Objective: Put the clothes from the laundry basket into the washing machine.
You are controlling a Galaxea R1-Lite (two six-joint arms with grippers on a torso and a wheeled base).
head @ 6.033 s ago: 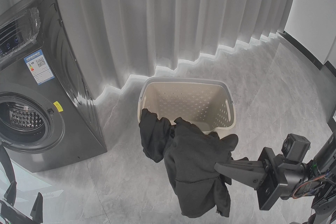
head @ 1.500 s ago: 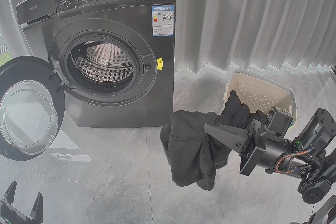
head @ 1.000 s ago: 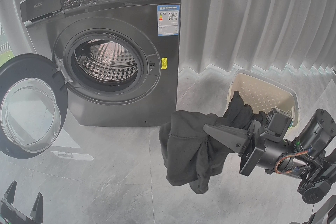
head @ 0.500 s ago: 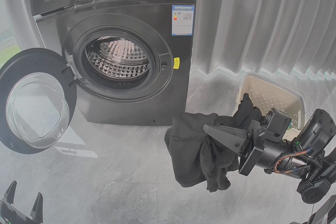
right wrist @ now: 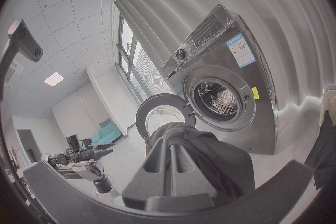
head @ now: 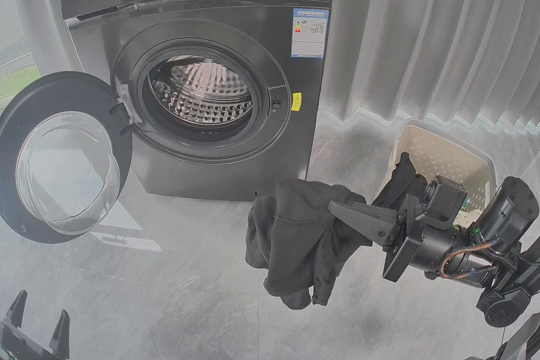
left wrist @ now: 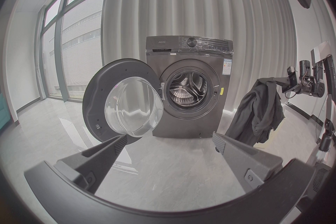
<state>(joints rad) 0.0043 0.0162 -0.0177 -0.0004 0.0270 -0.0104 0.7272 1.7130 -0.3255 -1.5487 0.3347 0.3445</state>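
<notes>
Just beside the laundry basket (head: 450, 134), facing the open washing machine (head: 306, 113), holds a dark garment (head: 292, 243) clamped in the right claw (head: 333, 206), clear of the floor (head: 169, 288) for carrying to the drum (head: 202, 91), with the left claw (left wrist: 168, 138) spread wide, low, aside.

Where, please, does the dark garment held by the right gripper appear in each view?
Head view: the dark garment hangs from the right gripper, right of centre.
Left wrist view: the dark garment hangs beside the washing machine.
Right wrist view: the dark garment is clamped in the right gripper.
Shared landmark: the open door.
</notes>
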